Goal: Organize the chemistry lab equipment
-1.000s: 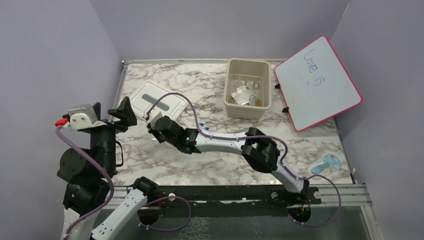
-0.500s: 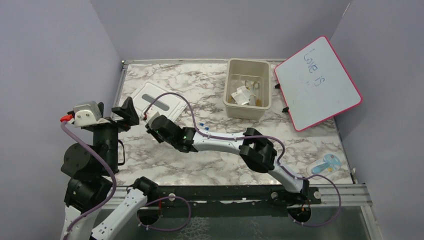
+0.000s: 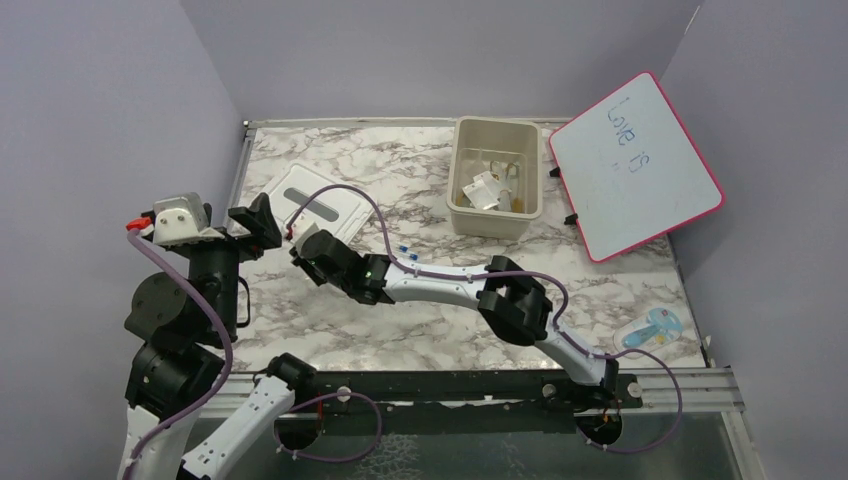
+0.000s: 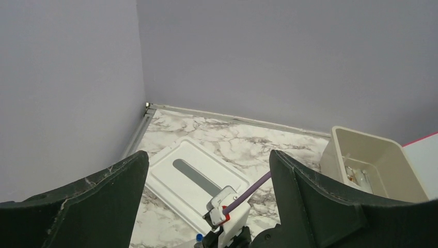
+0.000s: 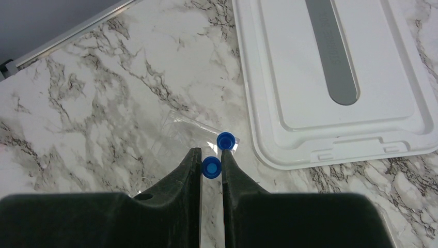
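My right gripper (image 5: pixel 210 153) is shut on a thin clear tube with a blue cap (image 5: pixel 211 167), low over the marble table. A second blue cap (image 5: pixel 225 140) lies just past its fingertips on a clear plastic packet (image 5: pixel 178 135). In the top view this gripper (image 3: pixel 303 246) reaches to the near corner of the white lid (image 3: pixel 320 201). Two more small blue-capped tubes (image 3: pixel 405 251) lie beside the right forearm. My left gripper (image 3: pixel 252 222) is open and empty, held high at the left; its wrist view looks between wide jaws (image 4: pixel 207 158) onto the lid.
The beige tub (image 3: pixel 495 222) stands at the back and holds several small packets. The pink-framed whiteboard (image 3: pixel 635 165) leans at the back right. A bagged blue item (image 3: pixel 655 328) lies at the front right. Grey walls enclose the table.
My right gripper has hardly moved. My left arm has turned a little, its gripper moving back and right.
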Robot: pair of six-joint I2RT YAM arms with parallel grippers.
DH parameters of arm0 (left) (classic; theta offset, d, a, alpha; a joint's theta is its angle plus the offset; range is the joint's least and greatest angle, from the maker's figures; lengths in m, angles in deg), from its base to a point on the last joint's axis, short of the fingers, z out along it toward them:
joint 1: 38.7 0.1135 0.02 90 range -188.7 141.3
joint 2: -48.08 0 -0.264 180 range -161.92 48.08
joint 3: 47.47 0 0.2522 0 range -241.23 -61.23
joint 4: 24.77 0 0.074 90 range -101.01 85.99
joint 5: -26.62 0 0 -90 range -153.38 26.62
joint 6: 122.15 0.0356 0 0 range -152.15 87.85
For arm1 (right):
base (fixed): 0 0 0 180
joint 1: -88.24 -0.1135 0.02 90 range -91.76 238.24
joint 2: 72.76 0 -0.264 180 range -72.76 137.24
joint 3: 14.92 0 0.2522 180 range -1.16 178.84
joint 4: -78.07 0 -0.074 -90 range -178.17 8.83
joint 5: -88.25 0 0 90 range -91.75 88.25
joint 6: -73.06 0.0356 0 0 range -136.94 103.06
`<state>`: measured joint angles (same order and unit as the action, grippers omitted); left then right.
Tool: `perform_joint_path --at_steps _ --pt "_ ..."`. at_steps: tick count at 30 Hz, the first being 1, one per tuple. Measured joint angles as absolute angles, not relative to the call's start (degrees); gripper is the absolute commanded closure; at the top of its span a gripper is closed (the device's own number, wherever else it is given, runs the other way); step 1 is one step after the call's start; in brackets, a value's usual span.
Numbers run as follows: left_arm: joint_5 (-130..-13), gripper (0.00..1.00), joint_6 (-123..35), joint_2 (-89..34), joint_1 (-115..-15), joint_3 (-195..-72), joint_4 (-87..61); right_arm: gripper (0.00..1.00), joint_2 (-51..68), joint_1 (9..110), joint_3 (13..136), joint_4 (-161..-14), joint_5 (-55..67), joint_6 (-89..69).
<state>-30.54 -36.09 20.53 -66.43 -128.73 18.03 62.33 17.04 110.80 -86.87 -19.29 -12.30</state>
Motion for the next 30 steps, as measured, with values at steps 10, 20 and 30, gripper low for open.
perform_joint_path --at_steps 10,20,30 --pt "-30.52 0.11 -36.22 18.19 -66.43 -128.82 19.16 0.85 59.64 17.04 101.62 -95.17 -19.25 -11.14" --pt "-30.46 0.11 -36.22 17.62 -66.43 -128.82 19.18 0.76 58.28 17.04 96.03 -101.16 -19.25 -10.96" --pt "-30.41 0.10 -35.96 16.90 -66.43 -128.80 19.14 0.41 58.37 17.04 98.21 -96.44 -19.21 -8.28"
